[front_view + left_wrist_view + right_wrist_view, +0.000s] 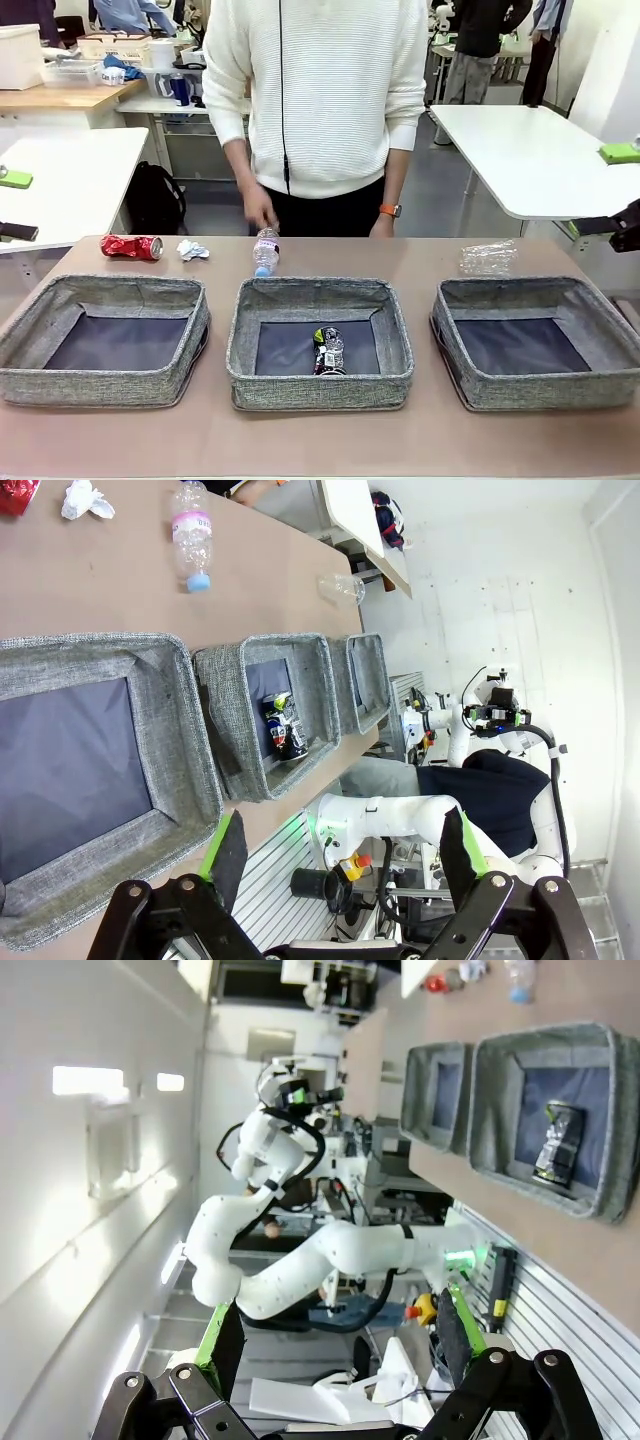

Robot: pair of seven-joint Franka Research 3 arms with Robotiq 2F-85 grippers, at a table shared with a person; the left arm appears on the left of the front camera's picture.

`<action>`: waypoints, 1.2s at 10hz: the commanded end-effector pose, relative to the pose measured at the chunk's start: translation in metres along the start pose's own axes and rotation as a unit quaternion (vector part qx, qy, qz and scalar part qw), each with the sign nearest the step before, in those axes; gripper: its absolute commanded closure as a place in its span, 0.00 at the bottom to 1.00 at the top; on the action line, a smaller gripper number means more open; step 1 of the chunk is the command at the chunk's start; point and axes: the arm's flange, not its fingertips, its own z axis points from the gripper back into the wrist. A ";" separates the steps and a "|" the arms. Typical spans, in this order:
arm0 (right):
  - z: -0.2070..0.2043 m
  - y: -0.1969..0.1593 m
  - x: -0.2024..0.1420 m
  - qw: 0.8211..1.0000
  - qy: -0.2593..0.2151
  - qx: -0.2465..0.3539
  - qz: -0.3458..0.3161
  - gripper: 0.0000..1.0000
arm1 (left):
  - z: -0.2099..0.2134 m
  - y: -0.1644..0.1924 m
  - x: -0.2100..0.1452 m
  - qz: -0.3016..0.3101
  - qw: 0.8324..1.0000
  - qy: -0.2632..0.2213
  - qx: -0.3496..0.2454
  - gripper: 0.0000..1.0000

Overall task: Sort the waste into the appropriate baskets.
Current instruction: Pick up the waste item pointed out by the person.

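Note:
Three grey woven baskets stand in a row: left, middle, right. A dark can lies in the middle basket. Behind the baskets lie a red can, a white paper wad, a clear bottle and a clear plastic cup. The person's hand hovers just over the bottle. My left gripper is open and empty, off the table's near side by the left basket. The right gripper is also open and empty, far from the middle basket and dark can.
The person stands at the far side of the table, close to its edge. The left arm's white links show beside the table. White tables stand behind on both sides. Bare tabletop runs in front of the baskets.

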 end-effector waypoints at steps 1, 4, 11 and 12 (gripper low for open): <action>0.001 0.003 0.000 1.000 0.004 -0.004 -0.005 0.00 | -0.001 0.000 0.000 -0.010 1.000 -0.004 -0.009 0.00; 0.001 0.003 0.000 1.000 0.004 -0.004 -0.005 0.00 | -0.001 0.000 0.000 -0.010 1.000 -0.004 -0.009 0.00; 0.001 0.003 0.000 1.000 0.004 -0.004 -0.005 0.00 | -0.001 0.000 0.000 -0.010 1.000 -0.004 -0.009 0.00; 0.001 0.003 0.000 1.000 0.004 -0.004 -0.005 0.00 | -0.001 0.000 0.000 -0.010 1.000 -0.004 -0.009 0.00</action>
